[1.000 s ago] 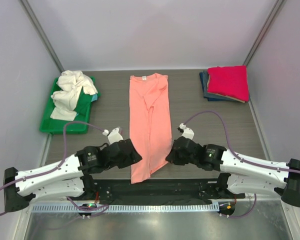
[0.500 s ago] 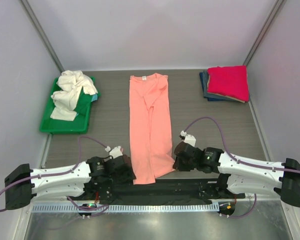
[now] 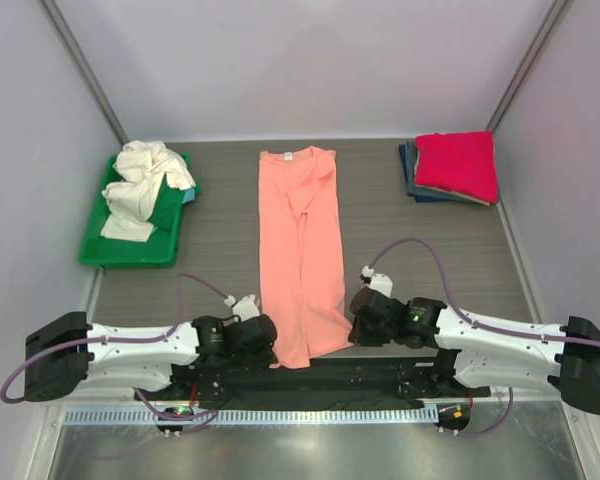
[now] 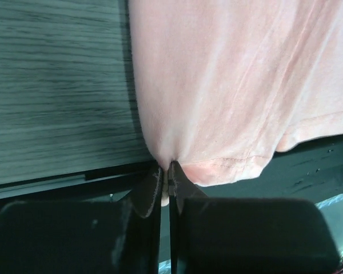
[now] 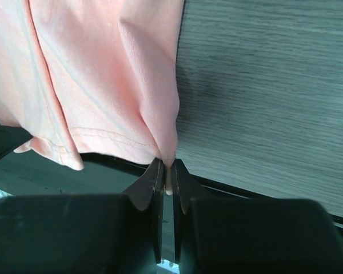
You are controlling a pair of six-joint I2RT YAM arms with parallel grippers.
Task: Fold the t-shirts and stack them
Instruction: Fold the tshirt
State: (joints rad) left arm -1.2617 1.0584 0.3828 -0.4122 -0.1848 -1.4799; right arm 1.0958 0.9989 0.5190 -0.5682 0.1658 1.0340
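The salmon-pink shirt (image 3: 300,250) lies as a long narrow strip down the middle of the bench (image 3: 210,230). Its collar is at the far end, and its hem reaches just over the near edge. The left claw (image 4: 166,174) is clenched on the near-left corner of the hem, with a thin bit of cloth pinched between its fingers. The right claw (image 5: 167,168) is clenched in the same way on the near-right corner.

The step in hand seems to be folding the strip in half, hem to collar. To do it well, both corners should rise together and at the same height, with the hem kept lightly stretched between them so it does not sag in the middle. Then they should travel straight away from the arms, and the hem should be laid square on the collar edge. Each pinch holds very little cloth, so a slow lift is safer.

The hem hangs a little past the bench edge, over the dark rail, so the first move should be upward, not a drag. On both sides of the strip there is bare bench. At the far left stands the green tray (image 3: 95,250) with the cream-white shirt (image 3: 145,180). At the far right the magenta-red shirt (image 3: 458,165) lies on the dark blue shirts (image 3: 410,165). Both are well apart from the path.
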